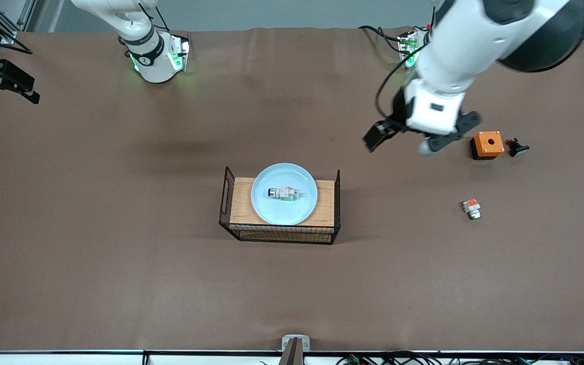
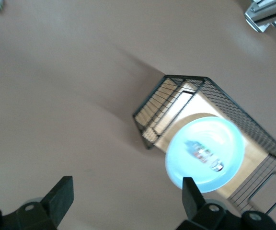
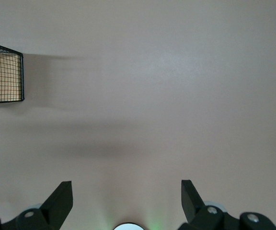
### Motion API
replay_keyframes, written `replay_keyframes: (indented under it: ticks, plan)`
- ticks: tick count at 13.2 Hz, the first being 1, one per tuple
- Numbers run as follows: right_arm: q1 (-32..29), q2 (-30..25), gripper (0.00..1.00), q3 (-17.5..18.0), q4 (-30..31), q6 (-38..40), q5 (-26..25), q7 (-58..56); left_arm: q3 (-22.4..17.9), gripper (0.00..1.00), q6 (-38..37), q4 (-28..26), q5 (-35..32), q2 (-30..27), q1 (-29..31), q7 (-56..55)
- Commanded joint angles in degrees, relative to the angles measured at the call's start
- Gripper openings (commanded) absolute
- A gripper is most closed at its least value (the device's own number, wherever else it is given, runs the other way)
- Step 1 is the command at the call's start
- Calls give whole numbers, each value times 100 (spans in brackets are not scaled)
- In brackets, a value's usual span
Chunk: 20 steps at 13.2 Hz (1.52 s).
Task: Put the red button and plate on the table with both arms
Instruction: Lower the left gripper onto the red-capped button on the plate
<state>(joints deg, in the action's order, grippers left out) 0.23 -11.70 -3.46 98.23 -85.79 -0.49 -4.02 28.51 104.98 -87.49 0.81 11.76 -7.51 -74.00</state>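
The pale blue plate [image 1: 271, 213] rests on a small wood-topped wire rack [image 1: 325, 203] in the middle of the table [image 1: 119, 243]. In the plate lies a white-grey part with a green mark and a dark end. My left gripper [image 1: 402, 143] hangs open over the bare table, between the rack and the left arm's base. Its wrist view shows the open left gripper [image 2: 127, 187] holding nothing, with the plate [image 2: 224, 136] and the part [image 2: 202, 153] below. My right gripper [image 3: 127, 189] is open over bare matting at the left edge of the front view.
An orange box with a hole [image 1: 487, 144] and a small dark part [image 1: 517, 148] sit toward the left arm's end. A similar part with an orange-red mark [image 1: 471, 208] lies nearer the front camera. The rack's corner [image 3: 4, 72] shows in the right wrist view.
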Motion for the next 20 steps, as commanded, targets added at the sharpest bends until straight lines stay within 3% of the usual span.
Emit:
replay_keyframes:
  ticks: [1,4,8,13,20]
  plan:
    - [-40,-70,100,21,-110,18,-39,6,14,100,364,512,-537,790,-617,-1734]
    - [-49,123,100,12,-155,1,-74,42,5,100,776,1154,-547,1687,-953,-2889]
    - [-14,878,100,12,-426,-17,-205,-2,-21,100,1770,1190,-538,2180,-1129,-3953]
    - [-93,1423,100,12,-559,-52,-303,-11,-143,100,1842,1269,-529,2550,-1331,-5693]
    - [-58,1750,100,-5,-647,-34,-662,6,-249,100,1824,1516,-503,3051,-1613,-6205]
